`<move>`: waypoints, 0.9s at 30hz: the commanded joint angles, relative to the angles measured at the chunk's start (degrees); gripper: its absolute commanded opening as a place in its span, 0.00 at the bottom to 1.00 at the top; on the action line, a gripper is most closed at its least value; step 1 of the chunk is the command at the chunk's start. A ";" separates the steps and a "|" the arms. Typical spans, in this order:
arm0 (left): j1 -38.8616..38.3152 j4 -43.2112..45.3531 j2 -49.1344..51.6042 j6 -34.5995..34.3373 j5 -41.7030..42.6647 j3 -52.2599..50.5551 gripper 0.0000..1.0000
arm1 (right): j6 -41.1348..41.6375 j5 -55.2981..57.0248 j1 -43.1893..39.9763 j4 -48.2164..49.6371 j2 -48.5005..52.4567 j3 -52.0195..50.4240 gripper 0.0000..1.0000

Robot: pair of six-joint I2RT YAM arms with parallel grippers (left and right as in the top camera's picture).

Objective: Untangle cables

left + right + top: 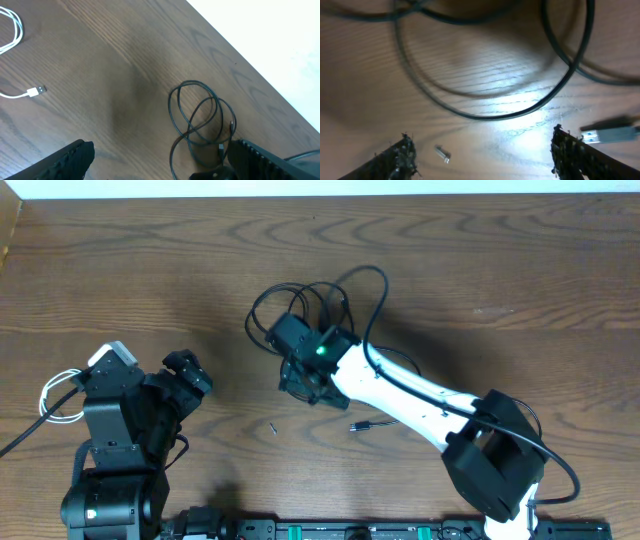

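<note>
Centrally on the bench (pixel 520 260), the black cables (pixel 320 295) lie in overlapping loops. The right gripper (pixel 485 150) hovers over them, jaws wide and empty. A silver plug (pixel 607 134) and what may be a loose pin (pixel 441 153) lie near its fingers. The white cable (pixel 55 395) sits by the left edge, partly hidden behind the left arm. The left gripper (pixel 190 377) also gapes empty.
</note>
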 commanded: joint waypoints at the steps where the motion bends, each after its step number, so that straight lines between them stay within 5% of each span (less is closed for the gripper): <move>1: 0.31 0.02 -0.04 1.22 -0.68 0.63 0.91 | 11.39 3.54 -0.55 5.55 0.50 -5.16 0.80; 13: 0.31 0.00 -0.04 1.22 -0.68 0.63 0.91 | 19.61 -0.02 -1.22 12.70 0.50 -12.46 0.86; 16: 0.31 0.00 -0.04 1.22 -0.68 0.63 0.91 | 19.61 0.07 -1.22 13.62 0.50 -12.46 0.63; 21: 0.31 0.00 -0.04 1.22 -0.68 0.63 0.91 | 18.78 2.32 -1.29 14.49 0.50 -12.48 0.01; 27: 0.31 0.00 -0.04 1.22 -0.68 0.63 0.91 | 5.42 1.73 -0.81 19.56 -0.59 -12.04 0.01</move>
